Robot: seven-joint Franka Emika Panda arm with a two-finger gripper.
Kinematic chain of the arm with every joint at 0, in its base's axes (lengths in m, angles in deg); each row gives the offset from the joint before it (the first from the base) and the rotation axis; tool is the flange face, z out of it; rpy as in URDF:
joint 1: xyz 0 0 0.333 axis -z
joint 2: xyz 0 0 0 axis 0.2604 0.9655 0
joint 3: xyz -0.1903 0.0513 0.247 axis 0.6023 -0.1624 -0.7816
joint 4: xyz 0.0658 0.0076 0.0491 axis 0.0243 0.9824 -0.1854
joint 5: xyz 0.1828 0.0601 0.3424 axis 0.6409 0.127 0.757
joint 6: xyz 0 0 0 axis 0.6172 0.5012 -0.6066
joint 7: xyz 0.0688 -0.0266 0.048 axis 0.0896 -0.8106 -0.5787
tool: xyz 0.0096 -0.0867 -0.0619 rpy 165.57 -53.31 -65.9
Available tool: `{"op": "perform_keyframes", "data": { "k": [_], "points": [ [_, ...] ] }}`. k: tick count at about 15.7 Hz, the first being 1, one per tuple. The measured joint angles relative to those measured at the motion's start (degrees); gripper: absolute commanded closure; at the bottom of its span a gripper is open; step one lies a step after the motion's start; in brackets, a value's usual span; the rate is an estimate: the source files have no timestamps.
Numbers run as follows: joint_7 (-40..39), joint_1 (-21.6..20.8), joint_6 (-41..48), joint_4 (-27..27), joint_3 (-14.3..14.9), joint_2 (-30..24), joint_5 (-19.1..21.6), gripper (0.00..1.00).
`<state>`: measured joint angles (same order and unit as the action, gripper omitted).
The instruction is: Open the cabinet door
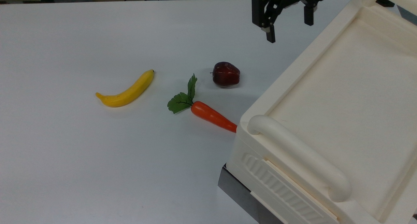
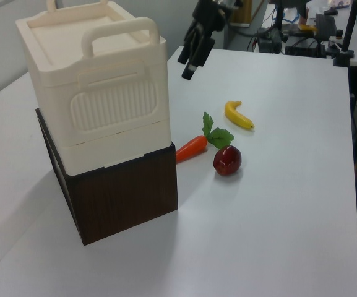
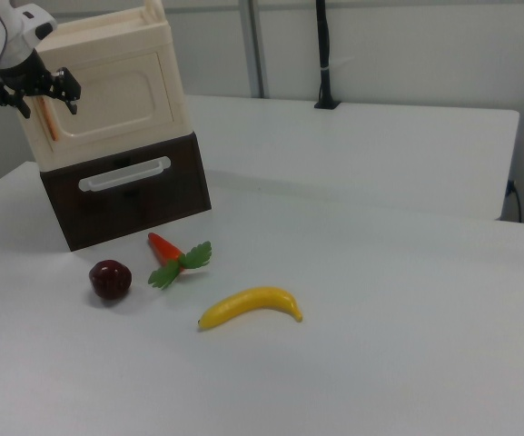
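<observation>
The black two-finger end effector [image 1: 288, 30] hangs with fingers spread wide, grasping nothing, just off the large cream plastic cabinet [image 1: 338, 119]; its flat cream door [image 3: 107, 104] sits shut, cabinet at the white table's [image 1: 97, 152] edge.

Cabinet [image 1: 325, 126] cut off by top view's right and bottom edges.

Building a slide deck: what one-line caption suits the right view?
Open tool hovers by the cream cabinet door; apple, carrot and banana lie on the table.
</observation>
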<state>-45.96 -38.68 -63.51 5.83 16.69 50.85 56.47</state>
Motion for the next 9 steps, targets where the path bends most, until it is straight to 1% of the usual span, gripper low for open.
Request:
{"op": "perform_keyframes", "data": {
  "k": [1, 2, 3, 6, 7, 9],
  "points": [
    [0.00, -0.40, -1.41, 0.00, -0.05, 0.55, 0.00, 0.00],
    [0.00, -0.82, -2.49, 0.01, -0.06, 1.10, 0.00, 0.07],
    [0.00, -1.19, -3.14, 0.00, -0.08, 1.54, 0.00, 0.14],
    [0.00, -1.82, -3.96, -0.01, -0.11, 2.16, 0.00, 0.41],
    [0.00, -1.88, -4.05, -0.01, -0.11, 2.16, 0.00, 0.47],
    [0.00, -2.05, -4.12, -0.03, -0.12, 2.15, 0.00, 0.48]
  ]
}}
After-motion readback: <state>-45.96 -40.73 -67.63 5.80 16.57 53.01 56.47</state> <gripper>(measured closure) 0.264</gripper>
